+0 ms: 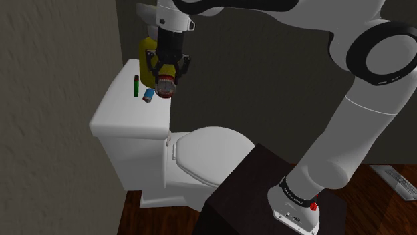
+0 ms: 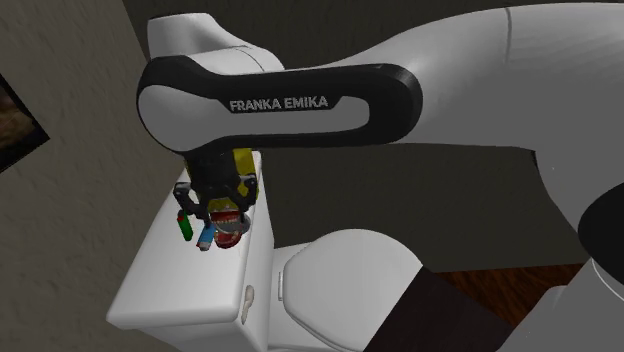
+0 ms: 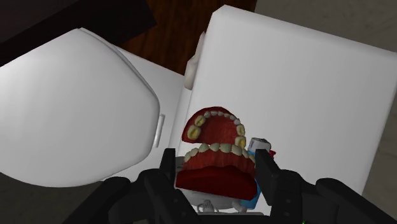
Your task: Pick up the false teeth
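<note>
Wall (image 1: 47, 67): grey and rough, along the shoulder view's left edge.
Tank (image 1: 127, 119): white, flat-topped, set against the wall; small items toward the back of the top.
Green item (image 1: 136, 87): small, slim and upright on the tank top, leftmost of the small items in the shoulder view.
Blue item (image 1: 148, 95): small, lying just beside the green item on the side nearer the teeth; seen under the gripper in the wrist view.
Yellow object (image 1: 146, 57): at the back of the tank top, behind the gripper and partly hidden by it; kind not clear.
Gripper (image 1: 166, 81): all black, pointing down over the tank's right part; fingers (image 3: 264, 173) partly apart, pressed on either side of the false teeth and clasping them.
False teeth (image 1: 166, 89): red gums with yellowish-white teeth, both rows gaping open toward the wrist camera; held between the fingers, over the tank top just right of the blue item; touching the tank top or clear of it, cannot tell.
Toilet lid (image 1: 207, 150): white, rounded, shut, in front of the tank and lower than it.
Stand (image 1: 250, 190): dark box at the shoulder view's lower right, close beside the toilet bowl.
Arm (image 1: 364, 107): white with dark joints, rising from the stand and bending up and left to the tank.
Floor (image 1: 377, 197): dark wooden boards, right of the stand.
</note>
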Tool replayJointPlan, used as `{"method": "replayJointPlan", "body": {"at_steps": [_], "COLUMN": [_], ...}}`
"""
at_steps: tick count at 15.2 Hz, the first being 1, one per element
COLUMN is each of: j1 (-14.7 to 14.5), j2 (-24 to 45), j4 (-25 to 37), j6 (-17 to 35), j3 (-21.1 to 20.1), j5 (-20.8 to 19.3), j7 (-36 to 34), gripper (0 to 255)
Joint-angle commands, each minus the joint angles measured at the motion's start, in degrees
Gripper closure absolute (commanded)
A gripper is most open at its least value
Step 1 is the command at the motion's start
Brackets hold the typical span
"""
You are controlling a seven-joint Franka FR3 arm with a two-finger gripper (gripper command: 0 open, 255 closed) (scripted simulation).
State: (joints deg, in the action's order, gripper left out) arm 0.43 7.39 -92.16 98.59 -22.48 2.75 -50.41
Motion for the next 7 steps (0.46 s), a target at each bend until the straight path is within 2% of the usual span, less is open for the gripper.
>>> {"method": "replayJointPlan", "body": {"at_steps": [1, 7], "j1": [-0.09, -0.24], "j2": [0.26, 0.78], "j4": [1.89, 5.74], "j6": [-1.66, -5.01], "j3": [-0.04, -0.11], "j5": [-0.11, -0.33], "j7": [-0.22, -0.59], "gripper": [255, 255]}}
